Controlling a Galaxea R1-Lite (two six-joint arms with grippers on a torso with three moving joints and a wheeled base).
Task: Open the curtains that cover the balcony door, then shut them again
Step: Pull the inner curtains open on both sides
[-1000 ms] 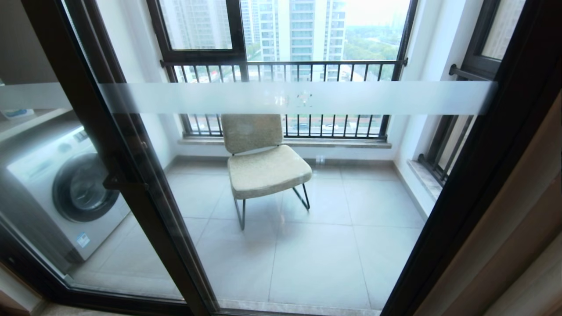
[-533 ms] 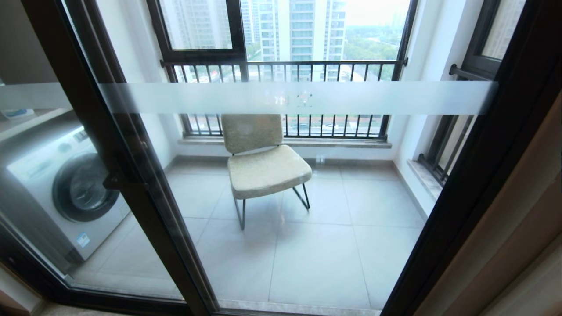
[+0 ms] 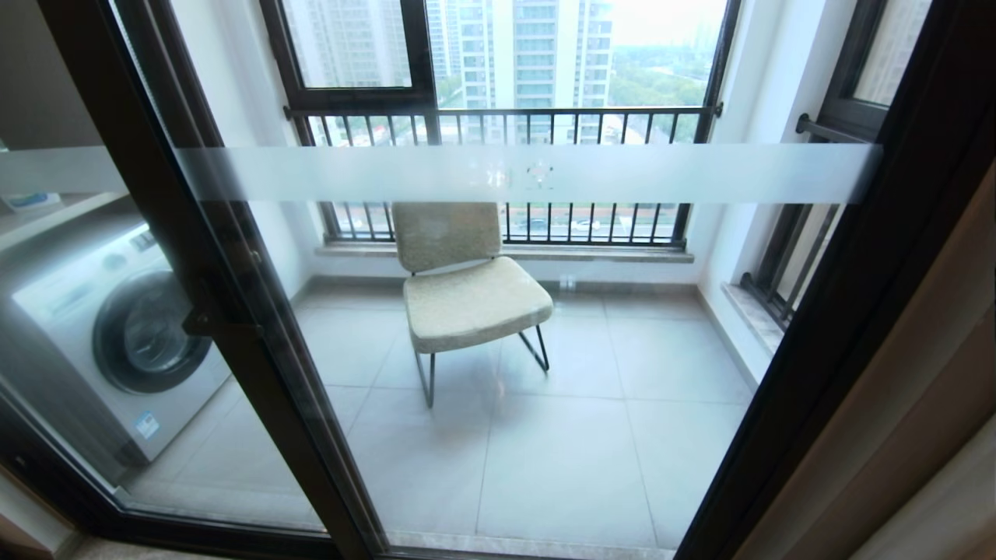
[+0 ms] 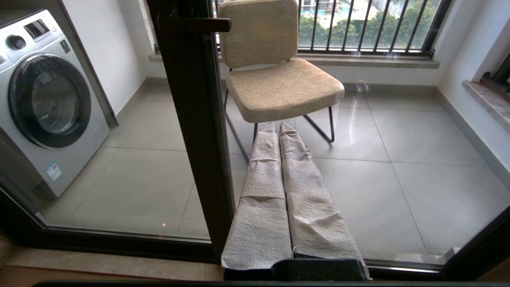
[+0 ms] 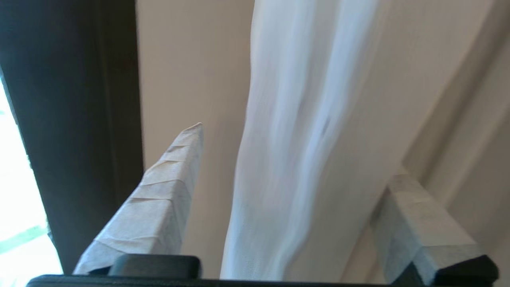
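Right wrist view: right gripper [image 5: 295,159] spread wide, white sheer fold of the curtains [image 5: 287,131] hanging loose between the paper-wrapped fingers [image 5: 167,199], cream drape behind, black frame of the balcony door [image 5: 75,119] just beside one finger. Left gripper [image 4: 277,127] pressed together, pointing at the glass, chair [image 4: 279,79] beyond it.

No legible text; blue sticker [image 4: 53,170] on washing machine [image 4: 48,99] and faint mark on frosted band [image 3: 513,175] unreadable.
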